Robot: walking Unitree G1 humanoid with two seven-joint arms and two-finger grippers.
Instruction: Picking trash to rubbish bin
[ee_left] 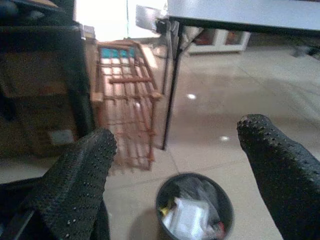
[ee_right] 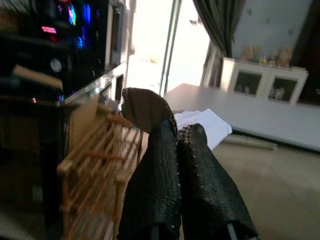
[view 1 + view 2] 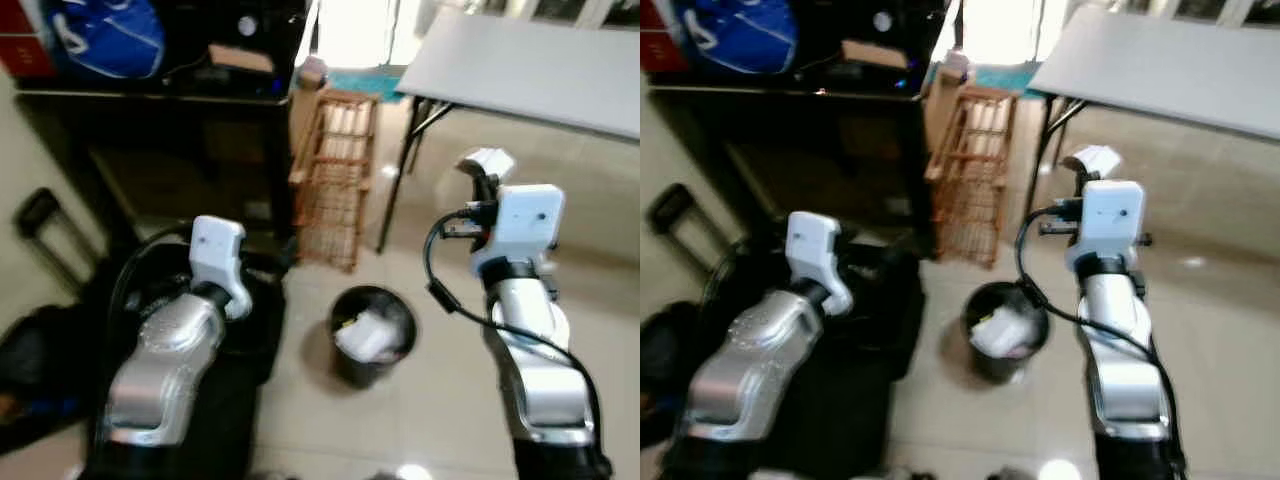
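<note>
A small black rubbish bin (image 3: 372,335) stands on the tiled floor between my two arms, holding white crumpled trash (image 3: 368,335). My right gripper (image 2: 177,131) is raised above and to the right of the bin, shut on a crumpled piece of trash (image 2: 145,107) that is brown and white; the piece shows white above the right wrist (image 3: 487,160). My left gripper (image 1: 175,150) is open with nothing between its fingers, and looks down at the bin (image 1: 194,207) from the bin's left side.
A wooden slatted rack (image 3: 335,180) leans just behind the bin. A grey table (image 3: 520,70) with black legs stands at the back right. A dark desk (image 3: 150,110) and black bags (image 3: 60,330) crowd the left. Open tiled floor (image 3: 600,260) lies to the right.
</note>
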